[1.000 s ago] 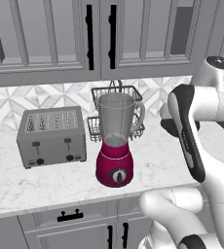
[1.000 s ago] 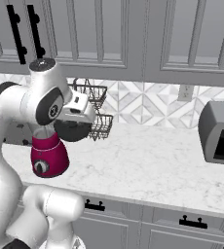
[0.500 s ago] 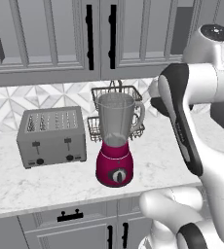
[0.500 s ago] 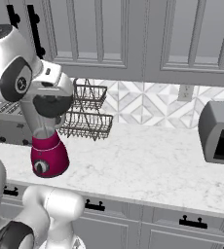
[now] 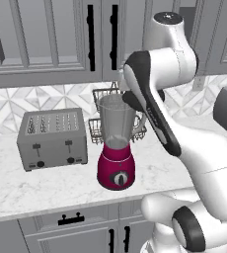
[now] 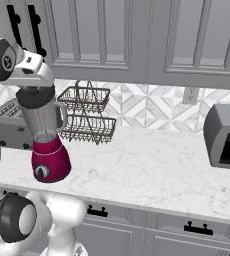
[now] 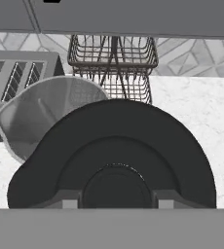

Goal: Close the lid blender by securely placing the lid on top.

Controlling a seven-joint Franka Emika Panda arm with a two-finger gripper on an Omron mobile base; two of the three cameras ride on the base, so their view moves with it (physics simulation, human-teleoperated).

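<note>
The blender (image 5: 116,148) stands upright on the marble tabletop (image 6: 152,170), its long axis vertical, the magenta base down with its dial facing the front edge and the jar's open mouth up; the jar handle sticks out on the side away from the toaster (image 5: 51,138). The front edge of the tabletop runs close before the base, with a strip of bare marble between. The toaster sits near the blender, apart from it, and a two-tier wire basket rack (image 6: 85,115) stands just behind the jar against the tiled wall. Beyond the handle side the right base view shows a long open stretch of marble reaching to a grey appliance (image 6: 226,137) at the far end, well apart. Cabinet doors hang above the whole run, leaving room over the jar. The hand (image 7: 115,202) is clamped on the lid (image 7: 115,151), jaws drawn in against its raised centre; the disc lies flat, its axis parallel to the jar's but off to one side. In the hand view the lid overlaps the jar's rim, with much of the open mouth still exposed toward the toaster side. The right base view shows the lid (image 6: 36,96) as a dark disc right at the top of the jar; whether it touches the rim cannot be told. In the left base view the arm's forearm crosses beside the jar top.
</note>
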